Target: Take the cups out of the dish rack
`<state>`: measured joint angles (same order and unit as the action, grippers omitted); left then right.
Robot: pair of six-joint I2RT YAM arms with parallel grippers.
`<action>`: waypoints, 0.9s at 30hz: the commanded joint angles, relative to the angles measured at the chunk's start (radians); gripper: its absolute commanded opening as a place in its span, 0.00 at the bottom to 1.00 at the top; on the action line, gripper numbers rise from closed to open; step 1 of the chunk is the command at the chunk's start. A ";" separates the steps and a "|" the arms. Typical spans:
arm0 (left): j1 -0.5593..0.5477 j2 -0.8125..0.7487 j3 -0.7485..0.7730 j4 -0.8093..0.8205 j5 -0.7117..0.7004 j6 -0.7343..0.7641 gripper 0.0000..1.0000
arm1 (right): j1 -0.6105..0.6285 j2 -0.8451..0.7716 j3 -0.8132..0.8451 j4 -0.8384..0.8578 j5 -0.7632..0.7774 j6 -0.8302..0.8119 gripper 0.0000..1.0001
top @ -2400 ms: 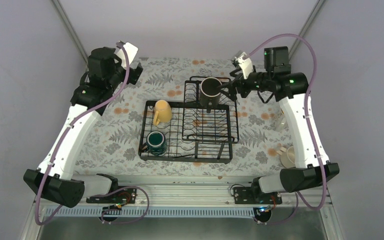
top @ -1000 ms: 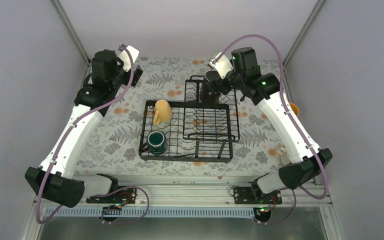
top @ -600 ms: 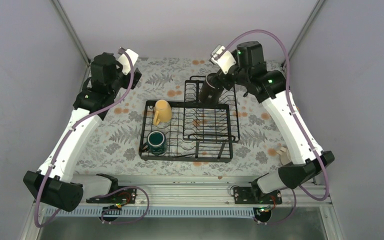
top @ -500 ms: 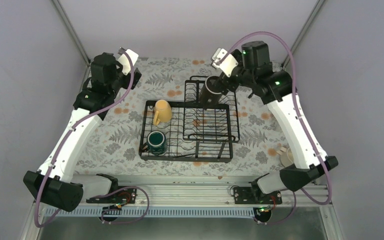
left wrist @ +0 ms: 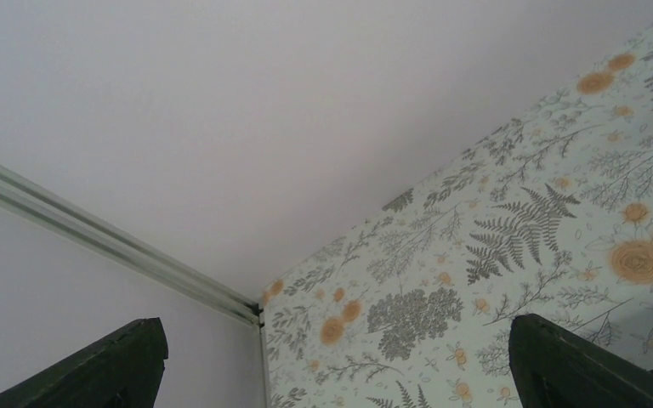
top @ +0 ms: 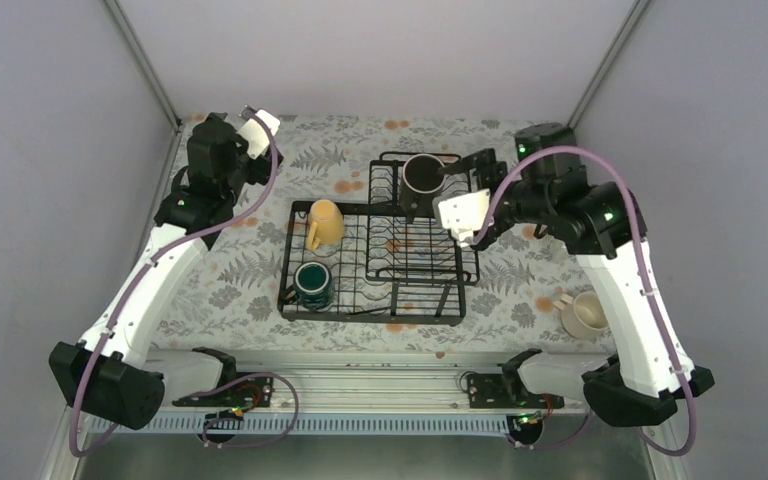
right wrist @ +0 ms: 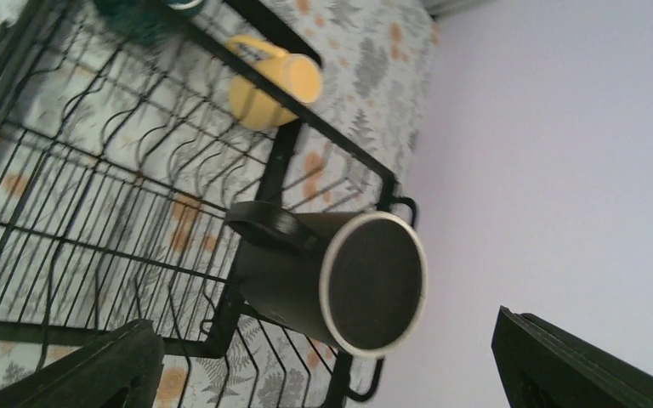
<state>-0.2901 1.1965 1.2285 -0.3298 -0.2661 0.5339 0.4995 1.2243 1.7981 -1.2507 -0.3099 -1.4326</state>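
Right gripper [right wrist: 326,320] beside pale-rimmed black mug [right wrist: 302,285]

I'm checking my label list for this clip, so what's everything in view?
dish rack: 1, black wire, centre of table
black mug: 1, black, upright in rack's raised far section
yellow mug: 1, pale yellow, tilted, rack's far left
teal mug: 1, dark teal-green, upright, rack's near left
cream mug: 1, cream-white, on tablecloth right of rack
tablecloth: 1, pale floral, covering table
left gripper: 1, dark, open, empty, far-left corner
right gripper: 1, dark, open, facing black mug
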 commanded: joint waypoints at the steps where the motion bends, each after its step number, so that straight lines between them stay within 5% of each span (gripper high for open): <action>1: -0.002 -0.039 -0.045 0.081 -0.031 0.039 1.00 | 0.061 0.009 -0.080 -0.032 0.039 -0.228 0.99; 13: 0.001 -0.109 -0.163 0.192 -0.020 0.118 1.00 | 0.299 0.163 -0.072 -0.006 0.260 -0.252 0.93; 19: 0.015 -0.162 -0.236 0.260 0.016 0.139 1.00 | 0.320 0.209 -0.132 0.081 0.378 -0.332 0.83; 27: 0.029 -0.182 -0.269 0.288 0.040 0.156 1.00 | 0.315 0.265 -0.111 0.124 0.522 -0.433 0.82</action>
<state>-0.2710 1.0348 0.9710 -0.0937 -0.2520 0.6731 0.8108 1.4754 1.6749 -1.1656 0.1032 -1.7805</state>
